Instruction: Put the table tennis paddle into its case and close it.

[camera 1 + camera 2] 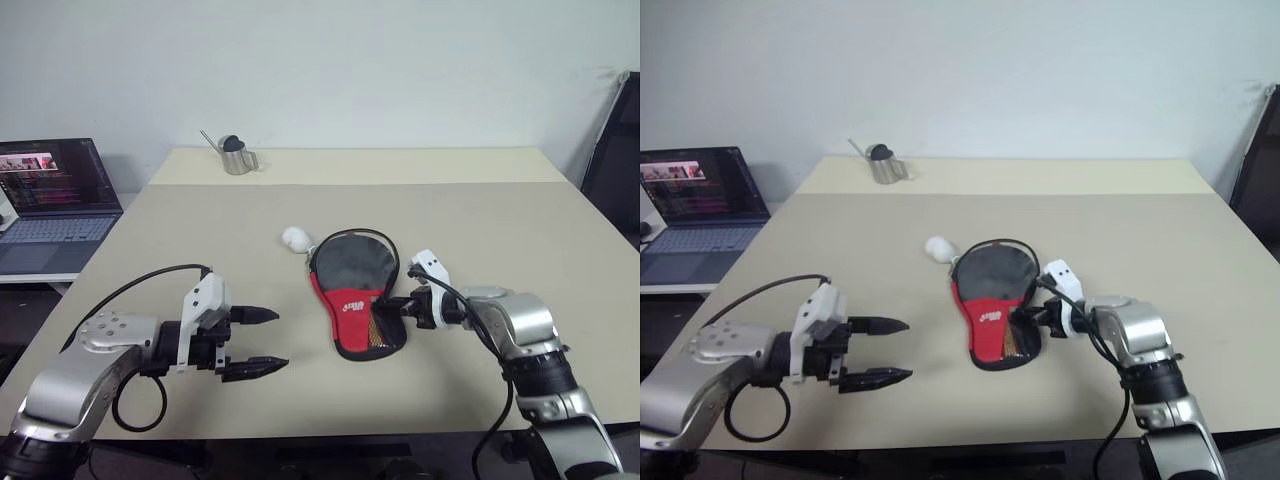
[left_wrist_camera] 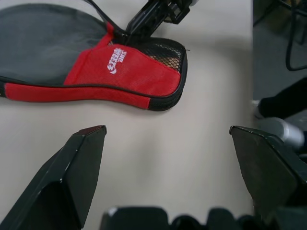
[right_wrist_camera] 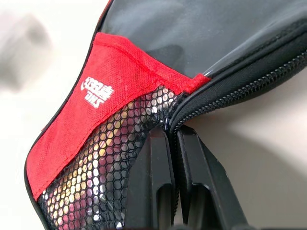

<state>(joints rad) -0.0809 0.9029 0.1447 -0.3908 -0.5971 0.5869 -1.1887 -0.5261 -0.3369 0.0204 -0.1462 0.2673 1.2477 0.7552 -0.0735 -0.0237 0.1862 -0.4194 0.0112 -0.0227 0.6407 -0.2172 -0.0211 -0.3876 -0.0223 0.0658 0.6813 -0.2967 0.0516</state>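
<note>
Case (image 1: 352, 300) mid table (image 1: 500, 220); ball (image 1: 296, 238) just behind-left; cup (image 1: 238, 157), maybe, far back.

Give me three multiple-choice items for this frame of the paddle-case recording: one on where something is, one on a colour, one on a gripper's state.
1. Where does the small white ball lie?
A. beside the rounded black end of the case
B. inside the mesh pocket
C. next to the laptop

2. What colour is the logo on the case's red part?
A. yellow
B. white
C. black

3. How do the two grippers stand?
A. both open
B. left shut, right open
C. left open, right shut at the case's zipper edge

Answers:
1. A: the ball rests on the table just off the case's rounded end.
2. B: white lettering shows on the red fabric.
3. C: the left gripper has its fingers spread over bare table, while the right gripper has its fingers pressed together at the zipper edge.
</note>
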